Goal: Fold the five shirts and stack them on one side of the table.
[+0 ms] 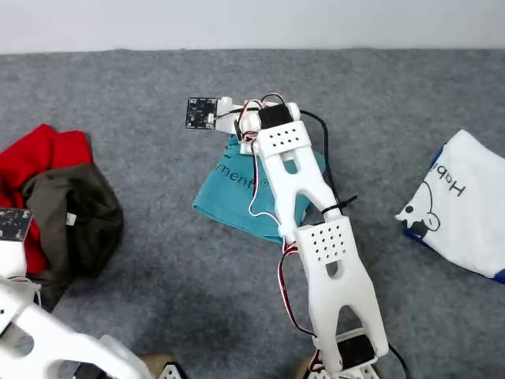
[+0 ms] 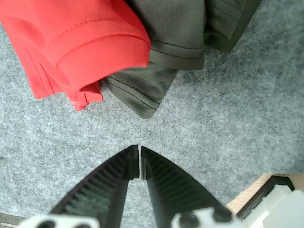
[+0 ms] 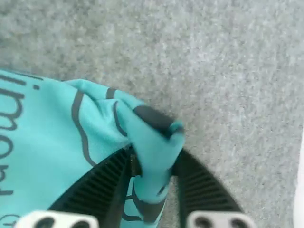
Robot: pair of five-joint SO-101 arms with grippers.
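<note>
The right claw (image 3: 154, 159) was opening around a bunched edge of the teal shirt (image 3: 47, 142), with cloth still between its jaws. It was letting the edge go there. That shirt lay mid-surface under the outstretched right arm, already partly doubled over. The left claw (image 2: 140, 152) was closed with its tips together and nothing in them, above the bare grey surface (image 2: 237, 118). It sat beside the red shirt (image 2: 71, 42) and the olive shirt (image 2: 190, 23), which were heaped overlapping at the left, seemingly awaiting their turn. At the right edge a white shirt (image 1: 465, 205) lay flat over a blue edge of cloth, likely the start of the stack.
</note>
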